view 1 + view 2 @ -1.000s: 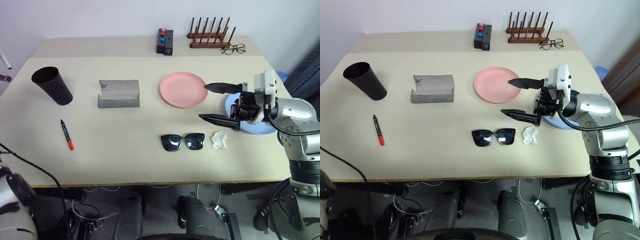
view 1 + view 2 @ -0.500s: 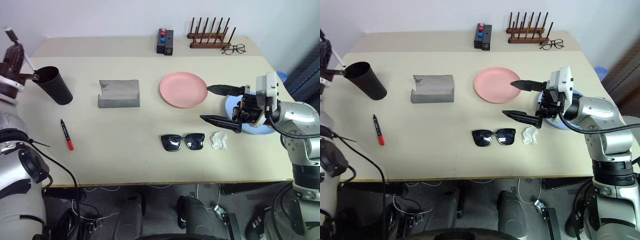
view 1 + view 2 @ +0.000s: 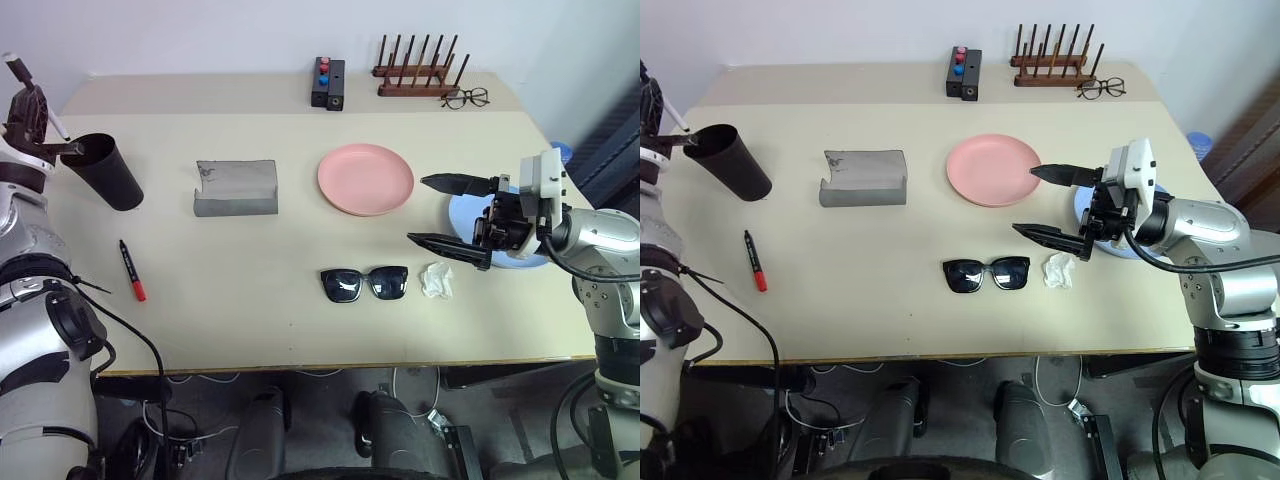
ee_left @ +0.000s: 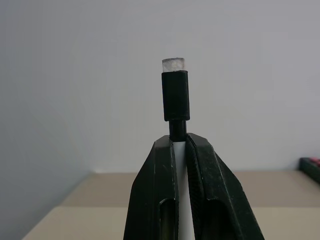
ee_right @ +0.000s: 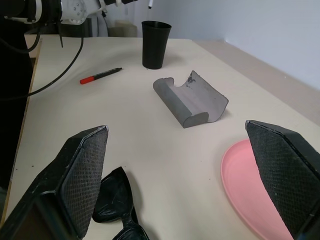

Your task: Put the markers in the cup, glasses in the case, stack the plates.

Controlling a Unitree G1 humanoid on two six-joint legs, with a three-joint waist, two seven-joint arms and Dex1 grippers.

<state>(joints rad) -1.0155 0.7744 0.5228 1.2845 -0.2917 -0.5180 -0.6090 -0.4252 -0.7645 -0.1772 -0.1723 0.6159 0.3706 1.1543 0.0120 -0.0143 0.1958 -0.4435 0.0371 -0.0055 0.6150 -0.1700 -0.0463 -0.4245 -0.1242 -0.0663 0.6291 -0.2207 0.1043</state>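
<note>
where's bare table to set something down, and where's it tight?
Free: the front strip below the red-ended marker and sunglasses; the middle between grey case and sunglasses. Tight: right side, with pink plate, blue plate, crumpled tissue and open right gripper.

A big cream table [image 3: 280, 320] fills the middle of the frame. A plain pale wall [image 3: 200, 35] runs along the top. At the bottom, under the table's front edge, the dark floor [image 3: 320, 385] has cables [image 3: 190, 385] on it.
</note>
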